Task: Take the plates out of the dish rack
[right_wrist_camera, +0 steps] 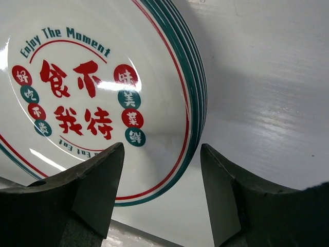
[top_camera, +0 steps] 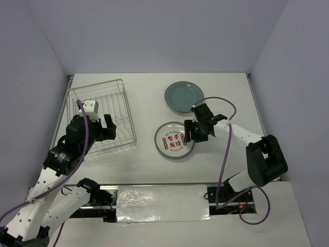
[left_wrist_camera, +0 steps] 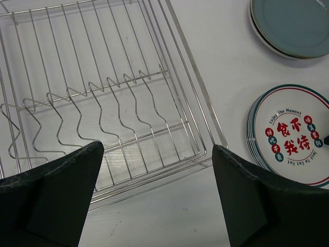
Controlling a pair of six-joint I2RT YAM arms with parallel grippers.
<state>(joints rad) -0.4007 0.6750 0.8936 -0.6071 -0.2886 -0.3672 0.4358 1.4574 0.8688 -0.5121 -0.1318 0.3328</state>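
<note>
- I am looking at the dish rack (top_camera: 128,113), which is sitting on the left side of the table (top_camera: 149,103); only its wire floor and upright prongs are showing in the left wrist view.
- The left gripper (top_camera: 97,126) is hovering over the rack's near right part, its fingers (left_wrist_camera: 51,195) spreading wide with nothing between them.
- A stack of white plates (top_camera: 175,140), printed with red characters and rimmed in red and teal, is lying flat on the table just right of the rack.
- The right gripper (top_camera: 194,135) is hanging over the right edge of that stack, its fingers (right_wrist_camera: 97,195) standing apart and gripping nothing. The rim is showing in the gap, and I cannot tell whether they are touching it.
- A grey-teal plate (top_camera: 182,96) is resting flat farther back, apart from the printed stack.
</note>
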